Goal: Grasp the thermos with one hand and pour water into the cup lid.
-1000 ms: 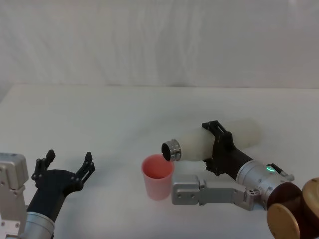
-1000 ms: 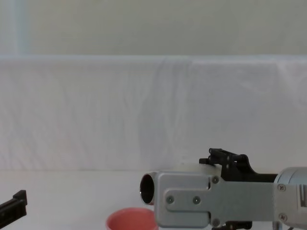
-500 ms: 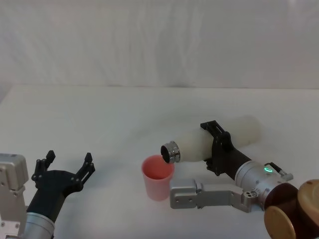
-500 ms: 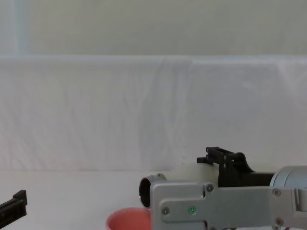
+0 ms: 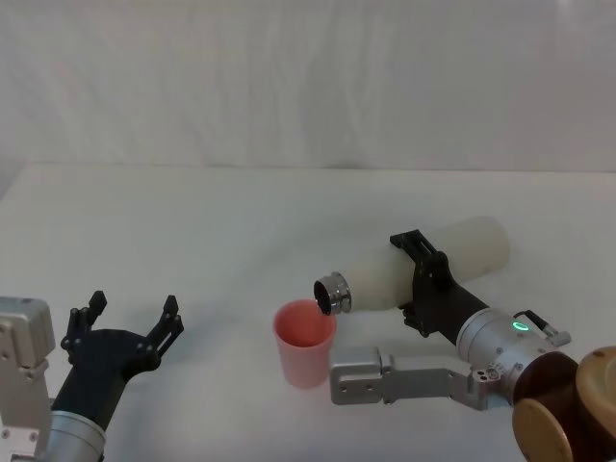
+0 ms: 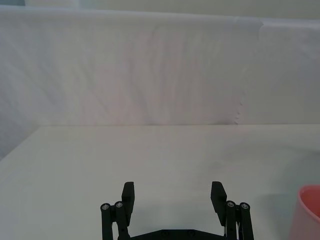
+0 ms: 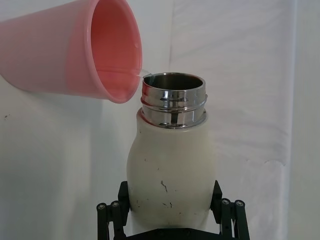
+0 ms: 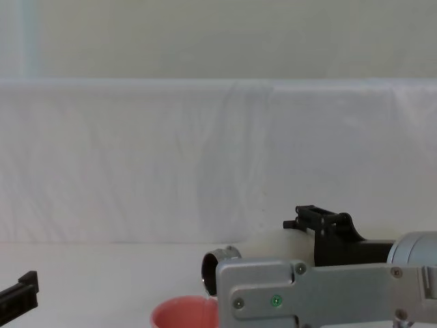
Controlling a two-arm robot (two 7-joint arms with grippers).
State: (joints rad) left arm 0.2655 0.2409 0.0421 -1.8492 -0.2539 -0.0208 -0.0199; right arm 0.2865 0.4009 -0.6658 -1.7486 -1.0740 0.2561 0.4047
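Observation:
The cream-white thermos (image 5: 380, 274) is held almost level above the table, its bare steel neck (image 5: 333, 293) over the rim of the pink cup lid (image 5: 305, 343). My right gripper (image 5: 424, 280) is shut around the thermos body. In the right wrist view the thermos (image 7: 172, 165) points its open neck (image 7: 173, 98) at the cup lid (image 7: 65, 50), and a thin thread of water (image 7: 142, 73) seems to run from the neck into it. The chest view has the neck (image 8: 217, 266) just above the cup lid (image 8: 183, 314). My left gripper (image 5: 125, 325) rests open at the near left.
A white cloth covers the table (image 5: 241, 221), with a white curtain behind it. My right arm's grey link (image 5: 399, 378) lies low just right of the cup lid. The left wrist view has the left gripper (image 6: 173, 200) and the cup lid (image 6: 307, 212).
The thermos neck dipped and crept left toward the cup lid, then eased back slightly right. The right arm's grey link shifted a little with it. The left arm has not moved.

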